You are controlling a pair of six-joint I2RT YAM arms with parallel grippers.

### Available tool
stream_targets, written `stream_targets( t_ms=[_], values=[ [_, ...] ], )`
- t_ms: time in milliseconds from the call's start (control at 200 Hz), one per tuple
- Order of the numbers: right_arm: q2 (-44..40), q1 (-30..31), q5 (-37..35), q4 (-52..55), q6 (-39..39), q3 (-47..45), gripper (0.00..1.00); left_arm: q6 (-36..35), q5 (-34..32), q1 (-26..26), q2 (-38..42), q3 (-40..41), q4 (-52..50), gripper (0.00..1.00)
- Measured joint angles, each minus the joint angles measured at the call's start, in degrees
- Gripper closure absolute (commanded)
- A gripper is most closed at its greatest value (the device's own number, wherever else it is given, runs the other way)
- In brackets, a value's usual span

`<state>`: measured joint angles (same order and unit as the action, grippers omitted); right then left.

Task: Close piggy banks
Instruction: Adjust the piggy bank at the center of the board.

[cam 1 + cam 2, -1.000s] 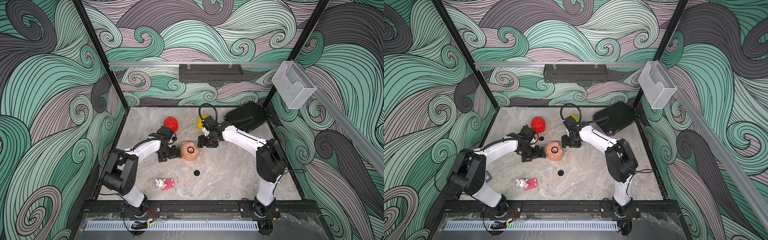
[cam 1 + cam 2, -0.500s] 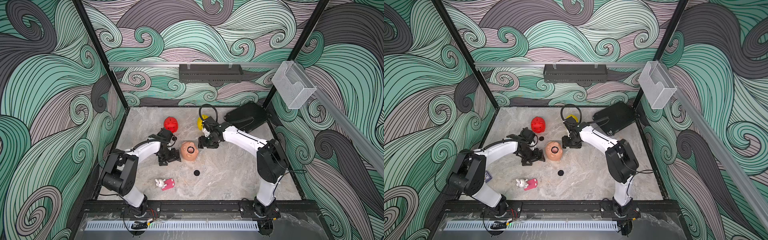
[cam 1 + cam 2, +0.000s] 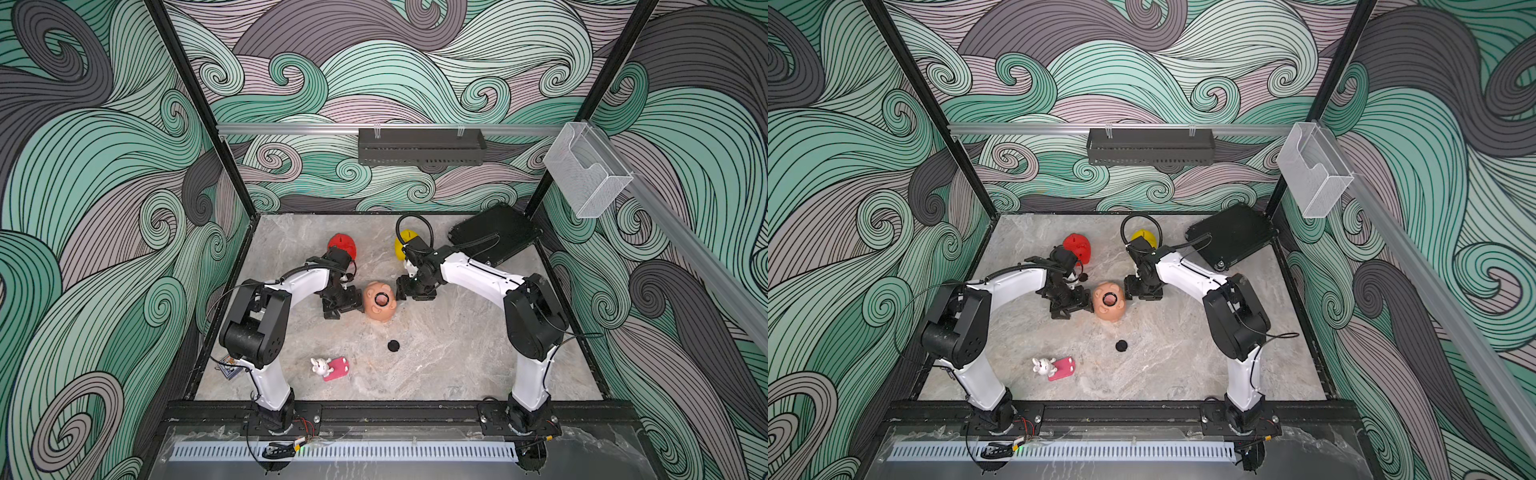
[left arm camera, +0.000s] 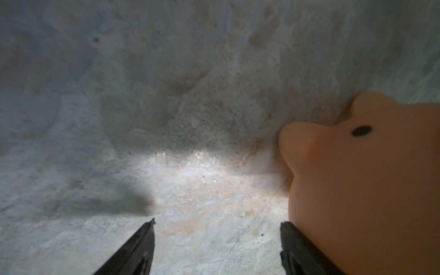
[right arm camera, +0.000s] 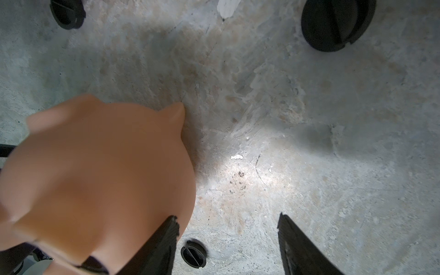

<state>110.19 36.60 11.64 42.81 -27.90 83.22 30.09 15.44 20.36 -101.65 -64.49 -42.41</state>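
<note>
Showing two arms meeting at one bank on a marbled grey worktop (image 3: 457,365).

**Containers.**
- The left tool (image 3: 345,305) has its jaws apart with nothing between them.
- The red piggy bank (image 3: 343,245) stands just behind the left tool.
- The peach-pink piggy bank (image 3: 379,301) lies between the two tools. Its dark-rimmed round belly hole faces up, and its contents cannot be told. Each wrist view shows it against the outer side of one finger, outside the gap.
- The yellow piggy bank (image 3: 400,246) stands behind the right tool (image 3: 415,294), partly hidden by a cable loop.
- The right tool's jaws are spread over bare stone and grip nothing.

**Surface and room.**
- A white bunny toy (image 3: 320,365) touches a pink flat piece (image 3: 338,369), well short of the left tool and towards the arm bases.
- A black round cap (image 3: 393,345) lies apart from both tools, on their base side.
- A black flat box (image 3: 494,232) sits beyond the right tool in the far corner.
- The walls carry green, mauve and grey waves.
- A black tray (image 3: 422,147) hangs on the rear rail, and a clear bin (image 3: 586,178) hangs on the side rail.

**Edges.** A black frame borders the worktop. Open stone lies outward of the right tool and on the base side of the cap.
</note>
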Motion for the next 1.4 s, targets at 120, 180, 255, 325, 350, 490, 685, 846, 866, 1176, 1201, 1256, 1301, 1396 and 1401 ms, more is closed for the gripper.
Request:
stream_targets(
  t_ms=[120,180,255,325,350,490,685,846,866,1176,1201,1256,1301,1396,1401],
  values=[
    [0.17,0.0,0.0,0.04,-0.2,0.17,0.31,-0.22,-0.33,-0.17,-2.16,-2.12,-0.42,0.18],
    [0.35,-0.04,0.0,0.17,-0.26,0.42,0.31,-0.37,-0.46,-0.37,-2.95,-2.99,-0.55,0.18],
    [0.72,-0.13,-0.04,0.35,-0.46,0.98,0.31,-0.59,-0.83,-0.57,-3.85,-4.26,-0.87,0.18],
    [1.09,-0.28,-0.07,0.42,-0.68,1.62,0.31,-0.83,-1.01,-0.76,-4.74,-5.46,-1.16,0.18],
    [1.25,-0.35,-0.11,0.42,-0.76,1.86,0.31,-0.98,-1.05,-0.79,-5.03,-5.84,-1.29,0.18],
    [2.43,-0.61,-0.55,0.92,-1.09,3.45,0.31,-1.18,-1.55,-0.87,-6.14,-7.63,-2.19,0.18],
    [4.33,-0.87,-0.98,1.16,-1.29,5.99,0.31,-1.51,-2.56,-1.77,-8.66,-11.78,-4.2,0.17],
    [5.03,-0.98,-1.36,1.18,-1.49,6.84,0.31,-2.34,-3.32,-2.14,-11.1,-14.6,-4.96,0.17],
    [5.09,-1.03,-1.36,1.18,-1.49,6.86,0.31,-2.54,-3.34,-2.19,-11.23,-14.75,-5.03,0.16],
    [5.14,-1.57,-1.14,0.79,-1.55,6.88,0.31,-3.8,-2.89,-3.52,-12.26,-15.78,-5.77,0.12],
    [5.14,-1.66,-1.11,0.7,-1.62,6.88,0.31,-3.85,-2.73,-3.78,-12.26,-15.96,-5.9,0.12],
    [5.11,-1.92,-1.09,0.63,-1.68,6.88,0.31,-3.93,-2.54,-4.26,-12.11,-16.06,-5.86,0.12],
    [4.96,-2.16,-1.11,0.63,-1.7,6.86,0.31,-3.96,-2.38,-4.7,-11.8,-16.02,-5.97,0.12],
    [4.11,-2.71,-1.14,0.44,-1.7,6.58,0.31,-3.93,-2.05,-5.42,-10.23,-15.54,-5.9,0.11],
    [4.04,-2.73,-1.11,0.44,-1.7,6.56,0.31,-3.96,-2.05,-5.44,-10.16,-15.52,-5.9,0.11]
  ],
)
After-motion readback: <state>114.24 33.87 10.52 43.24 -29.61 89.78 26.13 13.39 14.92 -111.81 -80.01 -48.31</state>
